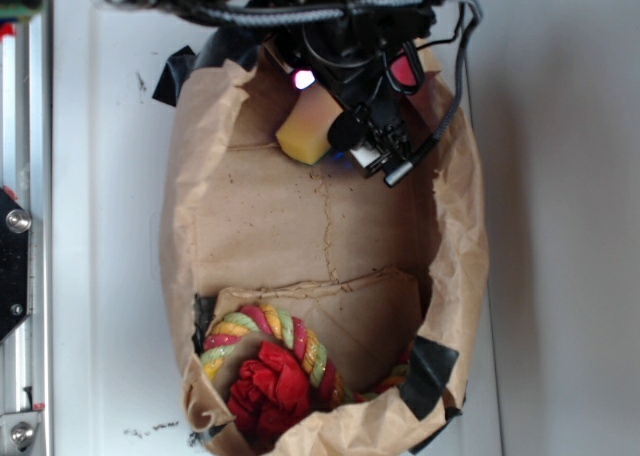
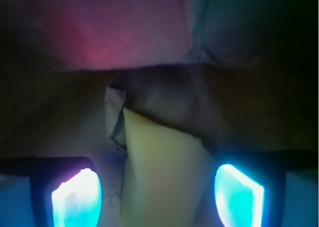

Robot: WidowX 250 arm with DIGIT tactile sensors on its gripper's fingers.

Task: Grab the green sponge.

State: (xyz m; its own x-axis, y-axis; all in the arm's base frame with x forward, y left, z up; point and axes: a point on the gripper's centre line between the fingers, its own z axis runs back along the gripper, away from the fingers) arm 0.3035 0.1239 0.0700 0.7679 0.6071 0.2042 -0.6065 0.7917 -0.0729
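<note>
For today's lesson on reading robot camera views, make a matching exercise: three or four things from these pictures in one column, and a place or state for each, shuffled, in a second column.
Things:
1. yellow foam sponge with green scrub layer
2. red, yellow and green braided rope toy
3. crumpled brown paper bag
4. black end effector

Places or states:
A. open, one glowing pad on each side of the sponge
B. bottom end of the bag
C. lying on the white surface
D. top end of the bag, by the end effector

Pairs: 1-D, 2-B, 3-C, 4-A

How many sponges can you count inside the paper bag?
1. The green sponge lies at the bag's top end, under the gripper, between its open jaws. The rope toy could hide more.
</note>
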